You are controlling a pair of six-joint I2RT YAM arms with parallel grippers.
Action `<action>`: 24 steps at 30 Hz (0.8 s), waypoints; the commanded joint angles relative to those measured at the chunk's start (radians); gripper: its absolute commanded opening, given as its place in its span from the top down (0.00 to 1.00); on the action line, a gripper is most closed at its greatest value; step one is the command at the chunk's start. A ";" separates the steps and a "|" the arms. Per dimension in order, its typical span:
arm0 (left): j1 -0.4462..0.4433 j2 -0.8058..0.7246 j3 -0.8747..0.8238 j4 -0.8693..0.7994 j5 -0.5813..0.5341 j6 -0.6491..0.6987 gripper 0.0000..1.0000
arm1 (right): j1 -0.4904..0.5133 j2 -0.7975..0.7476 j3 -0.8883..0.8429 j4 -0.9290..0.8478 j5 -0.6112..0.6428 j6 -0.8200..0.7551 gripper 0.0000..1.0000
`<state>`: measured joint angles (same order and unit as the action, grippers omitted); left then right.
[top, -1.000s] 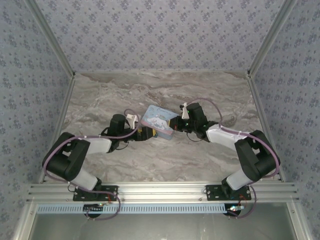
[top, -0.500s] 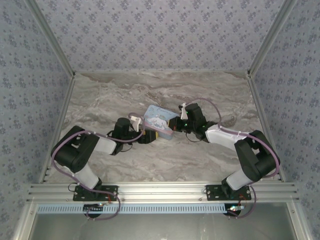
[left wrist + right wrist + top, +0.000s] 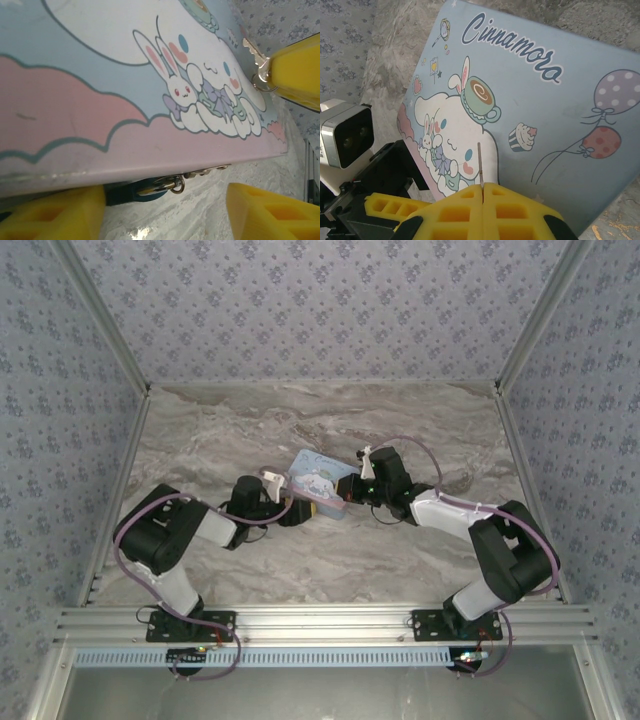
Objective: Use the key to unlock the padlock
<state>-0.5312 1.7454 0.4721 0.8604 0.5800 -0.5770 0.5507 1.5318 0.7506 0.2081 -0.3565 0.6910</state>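
Though tiny and light, the teal padlock (image 3: 142,194) was rigid, smooth metal, apt to swing on its shackle; best gripped across the flat body. Location: hanging at the cartoon tin box's (image 3: 100,100) six-o'clock edge. Left gripper (image 3: 165,216): jaws apart, straddling it. Right gripper (image 3: 482,192): clenched on the key (image 3: 479,165), thin and slippery. Left wrist view gave the padlock, with the key's teeth at two o'clock; right wrist view gave the blade edge-on, pointing to twelve.
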 commanded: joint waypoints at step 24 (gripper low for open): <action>-0.088 0.064 0.082 -0.023 -0.068 -0.086 0.50 | 0.019 0.018 -0.032 -0.124 0.065 0.016 1.00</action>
<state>-0.5987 1.7878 0.5346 0.8268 0.5285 -0.6235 0.5610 1.5318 0.7506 0.1936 -0.3275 0.6922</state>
